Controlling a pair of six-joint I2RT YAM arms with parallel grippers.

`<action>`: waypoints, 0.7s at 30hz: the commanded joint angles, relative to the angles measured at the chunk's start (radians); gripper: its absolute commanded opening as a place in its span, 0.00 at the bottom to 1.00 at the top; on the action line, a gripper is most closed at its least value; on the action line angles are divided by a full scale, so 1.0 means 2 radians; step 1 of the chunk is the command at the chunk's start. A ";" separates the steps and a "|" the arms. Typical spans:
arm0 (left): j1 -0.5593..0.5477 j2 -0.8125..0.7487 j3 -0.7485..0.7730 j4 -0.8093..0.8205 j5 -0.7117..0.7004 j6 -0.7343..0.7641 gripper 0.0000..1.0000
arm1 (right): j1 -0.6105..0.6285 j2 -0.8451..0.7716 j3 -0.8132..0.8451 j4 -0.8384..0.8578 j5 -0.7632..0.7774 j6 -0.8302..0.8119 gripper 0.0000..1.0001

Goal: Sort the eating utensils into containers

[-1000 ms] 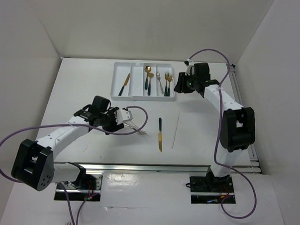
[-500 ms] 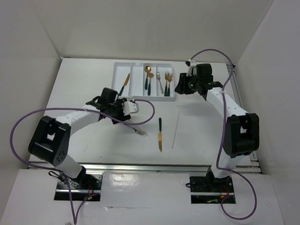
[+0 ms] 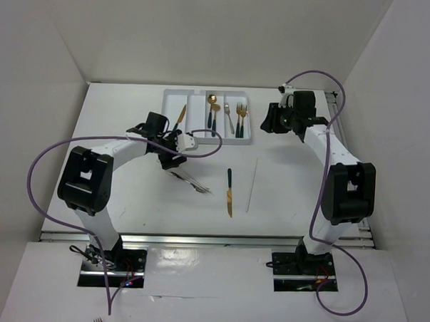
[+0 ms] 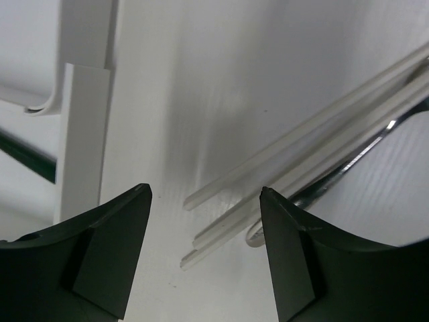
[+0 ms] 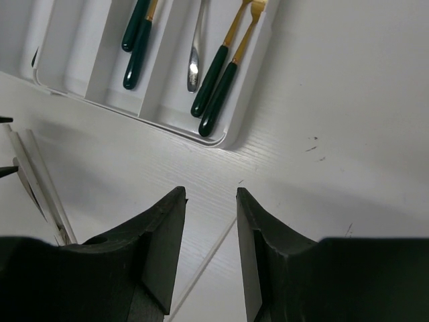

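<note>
The white tray (image 3: 170, 102) sits at the back centre. It holds a gold knife (image 3: 180, 120), teal-handled spoons (image 3: 212, 117) and forks (image 3: 239, 118) in separate compartments. On the table lie a bundle of pale sticks with a silver utensil (image 3: 190, 181), a teal-handled gold knife (image 3: 229, 193) and a single pale stick (image 3: 252, 184). My left gripper (image 3: 171, 158) is open and empty, between the tray's front edge and the bundle. In the left wrist view the stick ends (image 4: 221, 225) lie between its tips (image 4: 204, 201). My right gripper (image 3: 270, 126) is open and empty off the tray's right front corner.
The right wrist view shows my open right gripper (image 5: 211, 194) above bare table, the tray corner (image 5: 221, 139) just ahead, and the single stick (image 5: 201, 268) running under the jaws. White walls enclose the table on three sides. A purple cable loops by each arm.
My left arm has swung back toward the tray, off the stick bundle, which stayed put. My right gripper has shifted a little right, away from the tray.
</note>
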 commanded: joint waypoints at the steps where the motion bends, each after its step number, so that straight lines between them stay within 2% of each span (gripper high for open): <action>1: 0.006 -0.022 0.003 -0.040 0.058 0.037 0.79 | -0.006 -0.010 -0.008 0.008 -0.013 -0.010 0.44; 8: 0.010 -0.026 0.003 -0.112 0.080 0.081 0.81 | -0.006 -0.006 -0.013 0.008 -0.013 -0.010 0.44; 21: 0.010 -0.006 0.008 -0.093 0.075 0.086 0.81 | -0.011 0.004 -0.008 0.008 -0.022 -0.010 0.43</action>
